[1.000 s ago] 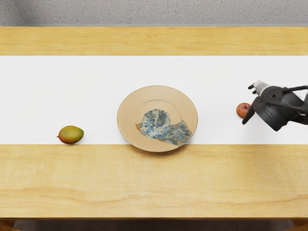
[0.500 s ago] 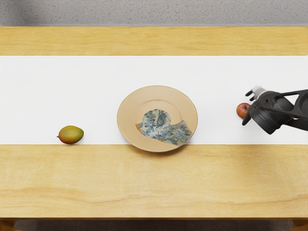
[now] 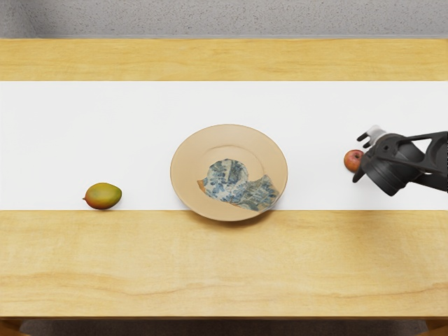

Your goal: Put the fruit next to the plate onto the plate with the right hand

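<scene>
Head view, looking down at a slant on a light wooden surface point(image 3: 224, 259) crossed from left to right by a broad white band point(image 3: 105, 119). A round tan plate point(image 3: 183, 150) lies at the centre of the band, with its near rim reaching the band's front edge. An irregular blue-and-white patterned patch point(image 3: 234, 183) covers the lower middle of the plate's face.

A small round red fruit point(image 3: 353, 160) rests on the white band to the right of the plate. It is clear of the rim, with bare band between the two. An oval fruit shaded green, orange and red point(image 3: 103, 196) lies on the band well to the left of the plate, close to the band's front edge.

The right robot hand point(image 3: 386, 165), dark grey with a pale patch on top, enters on its arm from the right edge and sits just beside the red fruit on the fruit's right side. Its fingers point(image 3: 359, 172) are spread and released. One set reaches past the far side of the fruit and one dark finger comes down at the near side, so the fruit's right half sits between them. The view does not settle whether any fingertip touches the fruit. The fruit lies on the band, not on the plate.
</scene>
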Tool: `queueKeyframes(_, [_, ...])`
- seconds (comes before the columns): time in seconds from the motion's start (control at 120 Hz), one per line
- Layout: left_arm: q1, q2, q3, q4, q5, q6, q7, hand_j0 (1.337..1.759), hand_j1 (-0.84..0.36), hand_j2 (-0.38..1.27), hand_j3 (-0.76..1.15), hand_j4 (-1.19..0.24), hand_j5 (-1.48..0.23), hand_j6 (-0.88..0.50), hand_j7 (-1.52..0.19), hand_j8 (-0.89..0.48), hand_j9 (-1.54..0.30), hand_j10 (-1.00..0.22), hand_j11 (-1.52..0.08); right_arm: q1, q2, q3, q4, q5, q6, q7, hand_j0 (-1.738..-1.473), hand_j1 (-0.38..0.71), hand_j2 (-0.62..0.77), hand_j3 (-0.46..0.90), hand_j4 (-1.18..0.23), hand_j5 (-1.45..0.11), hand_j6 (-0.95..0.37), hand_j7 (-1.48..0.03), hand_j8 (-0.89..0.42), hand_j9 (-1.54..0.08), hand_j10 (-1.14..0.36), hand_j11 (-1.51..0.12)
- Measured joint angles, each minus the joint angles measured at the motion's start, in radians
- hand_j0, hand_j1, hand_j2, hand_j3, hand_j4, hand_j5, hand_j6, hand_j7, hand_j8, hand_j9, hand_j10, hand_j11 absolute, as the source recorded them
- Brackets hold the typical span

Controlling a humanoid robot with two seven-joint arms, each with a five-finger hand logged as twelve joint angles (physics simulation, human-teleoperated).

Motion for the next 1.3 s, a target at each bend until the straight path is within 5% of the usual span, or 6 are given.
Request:
queueKeyframes(0.725, [0.0, 0.0, 0.0, 0.0, 0.0, 0.0, 0.0, 1.658, 0.35, 0.0, 0.0, 0.0, 0.0, 0.0, 0.0, 0.0, 0.0, 0.0, 0.0, 0.007, 0.021, -0.001, -0.009, 0.001, 0.0, 0.0, -1.658, 0.07, -0.07, 0.0, -0.35, -0.46, -0.35, -0.46, -0.35, -0.46, -0.35, -0.46])
queueKeyframes(0.842, [0.0, 0.0, 0.0, 0.0, 0.0, 0.0, 0.0, 1.658, 0.35, 0.0, 0.0, 0.0, 0.0, 0.0, 0.0, 0.0, 0.0, 0.0, 0.0, -0.001, 0.022, 0.002, -0.009, 0.004, 0.0, 0.0, -1.658, 0.23, -0.09, 0.0, -0.49, -0.63, -0.46, -0.64, -0.47, -0.64, -0.49, -0.64])
queueKeyframes(0.958, [0.0, 0.0, 0.0, 0.0, 0.0, 0.0, 0.0, 1.658, 0.35, 0.0, 0.0, 0.0, 0.0, 0.0, 0.0, 0.0, 0.0, 0.0, 0.0, -0.025, 0.019, 0.045, -0.011, 0.005, 0.0, 0.0, -1.647, 0.31, -0.02, 0.0, -0.65, -0.86, -0.35, -0.85, -0.34, -0.88, -0.64, -0.88])
queueKeyframes(1.083, [0.0, 0.0, 0.0, 0.0, 0.0, 0.0, 0.0, 1.658, 0.35, 0.0, 0.0, 0.0, 0.0, 0.0, 0.0, 0.0, 0.0, 0.0, 0.0, -0.06, -0.016, 0.146, -0.031, 0.01, 0.002, 0.001, -1.646, 0.29, 0.16, 0.0, -0.73, -1.02, -0.38, -0.98, -0.35, -1.03, -0.73, -1.03])
queueKeyframes(1.3, [0.0, 0.0, 0.0, 0.0, 0.0, 0.0, 0.0, 1.658, 0.35, 0.0, 0.0, 0.0, 0.0, 0.0, 0.0, 0.0, 0.0, 0.0, 0.0, -0.165, -0.097, 0.426, -0.169, 0.015, 0.048, 0.001, -1.648, 0.26, 0.21, 0.0, -0.8, -1.15, -0.4, -1.08, -0.36, -1.14, -0.8, -1.14])
